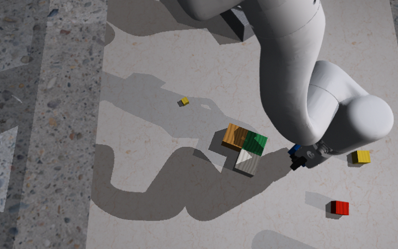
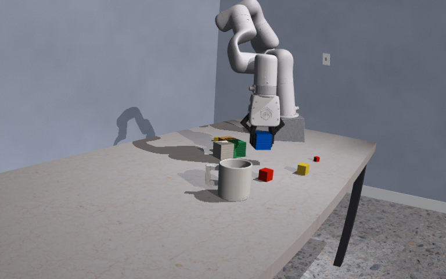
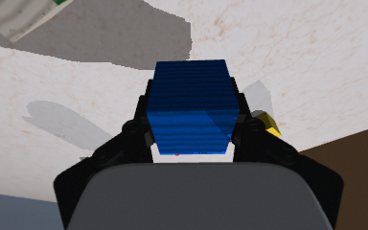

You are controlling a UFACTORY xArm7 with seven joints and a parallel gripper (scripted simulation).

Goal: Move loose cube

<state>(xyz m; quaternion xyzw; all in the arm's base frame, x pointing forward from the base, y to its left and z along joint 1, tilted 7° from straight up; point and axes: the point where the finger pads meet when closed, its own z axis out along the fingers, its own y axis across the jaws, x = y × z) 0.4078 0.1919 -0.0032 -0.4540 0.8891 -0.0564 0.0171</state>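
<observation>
Blue cube (image 2: pixel 262 139) in fingers (image 2: pixel 246 123), beside green cube (image 2: pixel 239 147).

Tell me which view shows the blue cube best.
The wrist view: the blue cube fills the centre, clamped by the gripper. The exterior view shows it smaller, held above the table. The top view shows only a blue sliver under the arm.

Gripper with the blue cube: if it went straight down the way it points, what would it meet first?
Probably bare table. The gripper, jaws shut on the blue cube, hangs beside the green cube, apparently not over it; depth is unclear.
</observation>
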